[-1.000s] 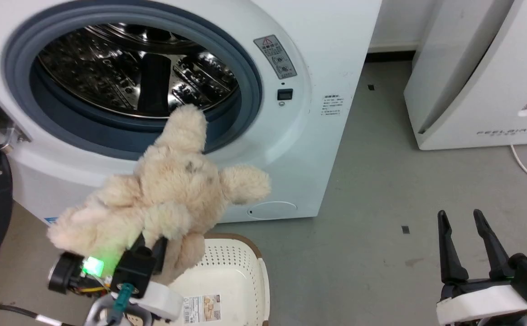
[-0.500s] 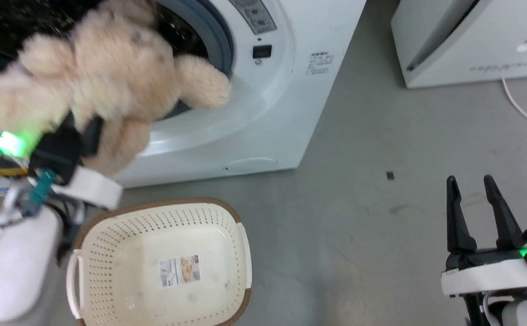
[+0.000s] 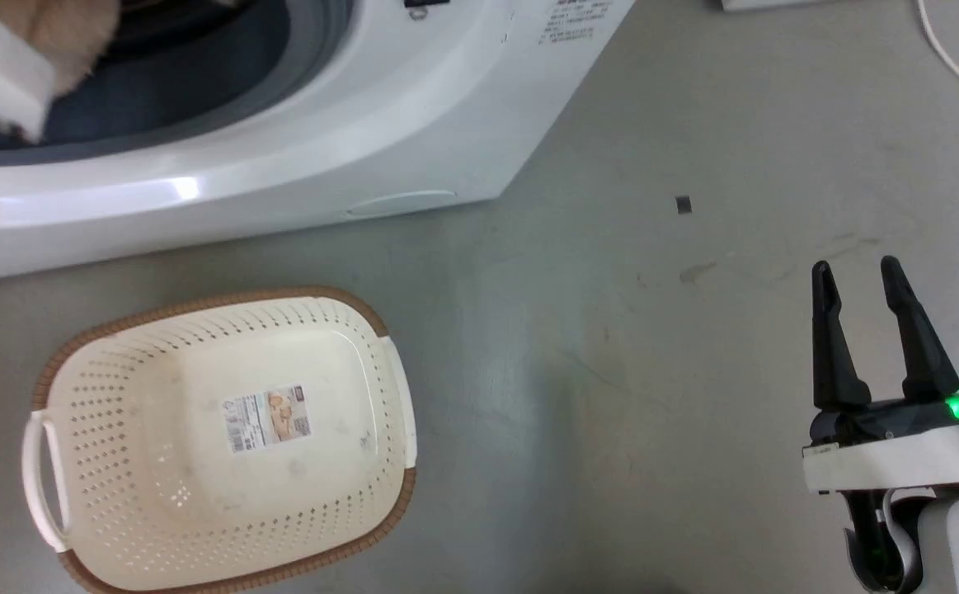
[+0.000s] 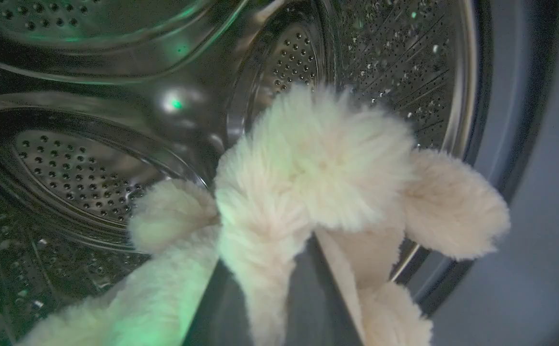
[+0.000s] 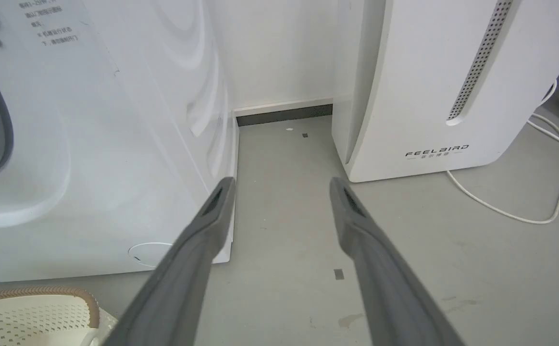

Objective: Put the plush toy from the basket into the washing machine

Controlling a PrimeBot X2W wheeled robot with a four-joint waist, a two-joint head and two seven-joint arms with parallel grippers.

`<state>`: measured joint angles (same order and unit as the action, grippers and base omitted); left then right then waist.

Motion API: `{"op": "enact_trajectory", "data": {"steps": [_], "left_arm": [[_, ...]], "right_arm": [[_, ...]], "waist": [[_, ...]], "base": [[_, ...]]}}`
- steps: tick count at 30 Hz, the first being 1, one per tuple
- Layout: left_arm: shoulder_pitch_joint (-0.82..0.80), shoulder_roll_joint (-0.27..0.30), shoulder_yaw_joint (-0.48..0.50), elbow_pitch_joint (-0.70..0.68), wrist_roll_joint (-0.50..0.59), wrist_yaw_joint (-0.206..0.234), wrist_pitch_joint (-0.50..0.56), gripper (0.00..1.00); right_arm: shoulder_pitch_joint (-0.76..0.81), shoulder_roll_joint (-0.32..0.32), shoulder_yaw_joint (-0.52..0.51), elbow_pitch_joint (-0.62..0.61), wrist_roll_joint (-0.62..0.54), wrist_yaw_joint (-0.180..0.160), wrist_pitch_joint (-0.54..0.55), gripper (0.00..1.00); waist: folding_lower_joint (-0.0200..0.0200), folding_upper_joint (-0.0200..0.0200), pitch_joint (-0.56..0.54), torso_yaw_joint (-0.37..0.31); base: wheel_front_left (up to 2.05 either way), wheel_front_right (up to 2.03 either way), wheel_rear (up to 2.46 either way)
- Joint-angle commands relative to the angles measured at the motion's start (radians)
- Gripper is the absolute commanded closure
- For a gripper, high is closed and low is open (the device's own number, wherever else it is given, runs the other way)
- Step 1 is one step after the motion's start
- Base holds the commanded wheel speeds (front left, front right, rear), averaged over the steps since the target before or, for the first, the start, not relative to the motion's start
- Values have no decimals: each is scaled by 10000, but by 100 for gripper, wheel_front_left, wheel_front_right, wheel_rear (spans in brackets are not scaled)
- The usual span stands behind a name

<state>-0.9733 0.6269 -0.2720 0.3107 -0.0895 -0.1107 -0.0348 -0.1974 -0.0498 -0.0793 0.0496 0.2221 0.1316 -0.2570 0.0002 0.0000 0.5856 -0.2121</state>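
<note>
Grey concrete floor point(image 3: 693, 371) lies in front of the large white front-loading washing machine point(image 3: 281, 165). On it, near the machine's front, stands the cream-white perforated plastic laundry basket point(image 3: 347, 503) with a brown rim. The basket holds nothing except a paper sticker point(image 3: 267, 419) on its bottom, so the first part of the task looks done. The fluffy cream-beige plush toy point(image 4: 327, 163) hangs inside the round opening, past the grey rubber gasket point(image 4: 524, 144) and in front of the shiny perforated steel drum point(image 4: 92, 168). The left jaws are clenched on a narrow part of the toy, so it is carried and not yet dropped. I judge that what is left is to let it go and to pull the arm out. No other laundry is visible in the drum. The right jaws are spread apart and grasp nothing, above the floor and well apart from the basket
</note>
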Motion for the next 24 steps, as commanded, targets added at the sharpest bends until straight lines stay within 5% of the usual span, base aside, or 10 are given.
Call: {"op": "enact_trajectory", "data": {"steps": [1,11,24], "left_arm": [[-552,121,-88,169,69,-47,33,100],[-3427,311,-1669,2374,-244,-193,716,100],[-4862,1257,-5871,3168,-5074,-198,3195,100]], "right_arm": [[-197,-4,30,-76,120,-9,-47,0],[-479,-4,315,-67,351,-9,-47,0],[-579,-4,548,-119,434,-9,-47,0]], "waist": [[-2,0,468,-190],[-2,0,1329,-328],[-2,0,1801,-486]], "base": [[0,0,0],[0,0,0],[0,0,0]]}}
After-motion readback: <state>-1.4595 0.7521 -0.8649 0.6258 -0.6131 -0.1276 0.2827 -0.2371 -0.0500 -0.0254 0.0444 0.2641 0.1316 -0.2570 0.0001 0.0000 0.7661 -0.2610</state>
